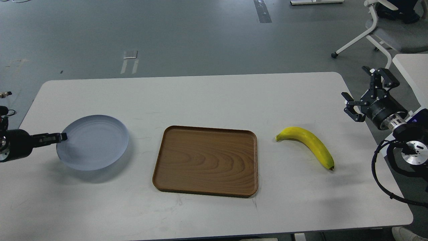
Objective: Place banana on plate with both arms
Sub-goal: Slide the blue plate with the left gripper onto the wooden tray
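Gripping one plate (pixel 92 142) rim, seemingly: left gripper (pixel 62 136); one banana (pixel 309 144) apart.

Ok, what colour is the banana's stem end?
Greenish, on the curved yellow banana; the other tip is dark. Head view shows it.

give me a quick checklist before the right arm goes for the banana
1. Banana free on the table, nothing touching it: ok.
2. Right end effector open: ok.
3. Right end effector over the banana: not ok, it hangs off the table's right edge.
4. Left end effector gripping the plate rim: ok, plate looks lifted.
5. Plate bare: ok.
6. Tray bare between plate and banana: ok.
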Tool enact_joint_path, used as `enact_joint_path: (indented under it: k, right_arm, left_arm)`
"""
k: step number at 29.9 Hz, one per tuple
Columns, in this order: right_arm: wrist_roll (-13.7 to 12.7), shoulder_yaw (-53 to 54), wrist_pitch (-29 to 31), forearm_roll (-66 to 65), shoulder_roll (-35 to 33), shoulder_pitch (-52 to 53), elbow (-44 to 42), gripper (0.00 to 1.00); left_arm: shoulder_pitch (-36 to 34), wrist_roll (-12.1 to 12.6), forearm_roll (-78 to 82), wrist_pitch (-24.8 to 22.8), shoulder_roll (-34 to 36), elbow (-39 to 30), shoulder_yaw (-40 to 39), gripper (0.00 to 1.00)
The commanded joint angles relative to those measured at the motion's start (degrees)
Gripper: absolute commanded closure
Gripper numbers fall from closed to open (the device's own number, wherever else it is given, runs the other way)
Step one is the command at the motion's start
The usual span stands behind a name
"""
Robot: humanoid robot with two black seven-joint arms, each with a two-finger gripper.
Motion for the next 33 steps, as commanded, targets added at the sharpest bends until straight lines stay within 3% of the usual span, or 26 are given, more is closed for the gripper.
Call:
enact_joint_path:
  k: [1, 6, 16, 33]
  right_arm:
    - [0.0, 0.0, 0.0, 0.0, 0.1, -0.1, -0.7, 0.0]
    - [0.0, 0.0, 0.0, 0.0, 0.3, 0.1, -0.8, 0.0]
    - [0.0, 0.0, 0.0, 0.0, 0.2, 0.0, -1.5, 0.0]
    - [0.0, 0.1, 0.0, 0.0, 0.5, 0.0, -1.6, 0.0]
  left_arm:
    - [-5.9, 0.0, 3.4, -1.4, -0.9, -4.7, 0.6, 1.0]
    - [-11.2, 0.0, 6.6, -2.6, -8.2, -10.0, 1.8, 1.0]
    - [-13.1, 0.0, 11.1, -2.6, -21.1, -9.1, 5.9, 1.0]
    - [-10.8, 0.0, 10.9, 0.3, -33.6, 2.7, 10.8, 1.0]
